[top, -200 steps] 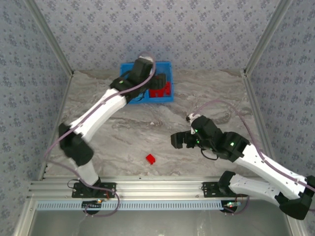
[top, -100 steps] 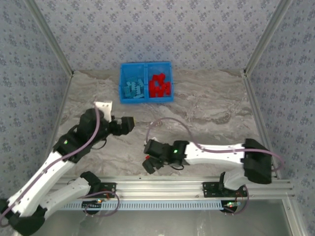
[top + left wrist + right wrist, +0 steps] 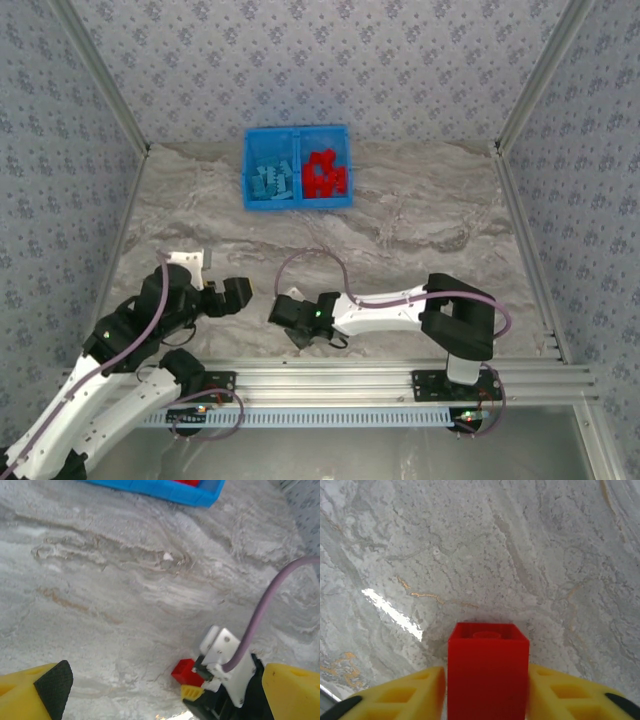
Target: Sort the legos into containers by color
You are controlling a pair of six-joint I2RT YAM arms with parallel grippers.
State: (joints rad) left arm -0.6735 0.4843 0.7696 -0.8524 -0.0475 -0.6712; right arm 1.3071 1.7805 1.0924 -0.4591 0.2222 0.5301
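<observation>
From my remote seat: on the left, the left gripper hangs well above the front of the marble table, jaws spread wide with nothing between them. Just to its right, the right gripper is reaching across toward it, and both yellow fingers are pressed flat against the sides of 1 red lego, so it's clamped on that brick. It's down near the tabletop, but I can't tell if the brick is touching. Well apart at the far edge is the blue bin. Its left compartment has the light blue legos and its right compartment has the red legos
</observation>
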